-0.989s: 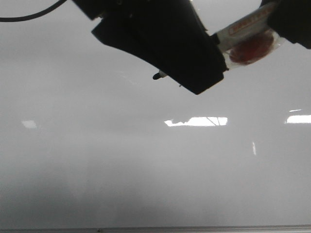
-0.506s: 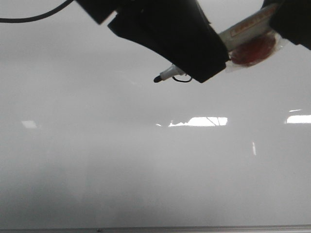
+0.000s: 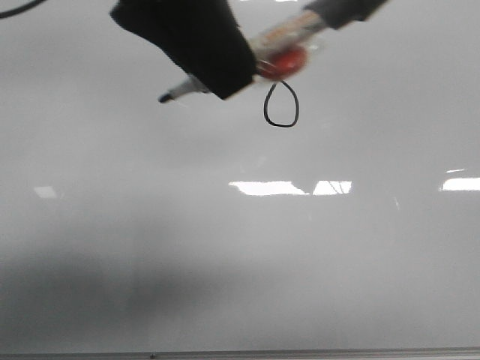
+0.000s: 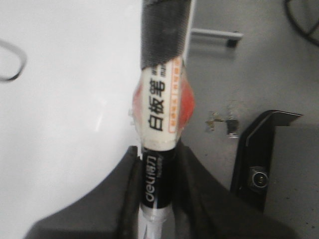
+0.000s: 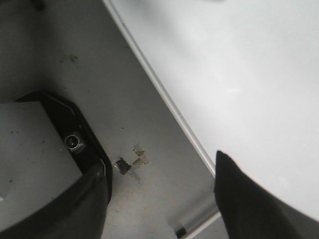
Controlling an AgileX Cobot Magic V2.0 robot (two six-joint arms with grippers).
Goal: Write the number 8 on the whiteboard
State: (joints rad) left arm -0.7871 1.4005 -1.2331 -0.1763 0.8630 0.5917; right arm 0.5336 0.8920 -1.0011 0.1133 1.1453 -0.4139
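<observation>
The whiteboard (image 3: 240,247) filled nearly everything I could see from the front, glossy and pale grey, with bright strips of reflected light across its middle and a thin grey frame edge (image 3: 300,352) along the bottom. From the right wrist view the same frame edge (image 5: 164,94) ran aslant beside a grey tabletop (image 5: 99,74).

The left gripper (image 3: 225,79) hung dark over the upper part of the board, its jaws clenched on a marker (image 3: 285,34). A second before it had stood further right and covered the drawing; now it had shifted left and up, and the line lay uncovered. The marker's dark tip (image 3: 164,97) poked out to the left of the gripper, off the drawn line.

The right gripper (image 5: 159,199) showed only as two dark fingers spread well apart, released, over the tabletop and the board's corner.

The number 8 (image 3: 281,103) lay just right of the left gripper: one thin black rounded loop narrowing to a point at the top, where a red blob (image 3: 285,61) on the marker met it. I could not make out an upper loop.

On the marker (image 4: 159,124) I read "deli" in white on the black part, and the black characters "白板笔" on the white label.
</observation>
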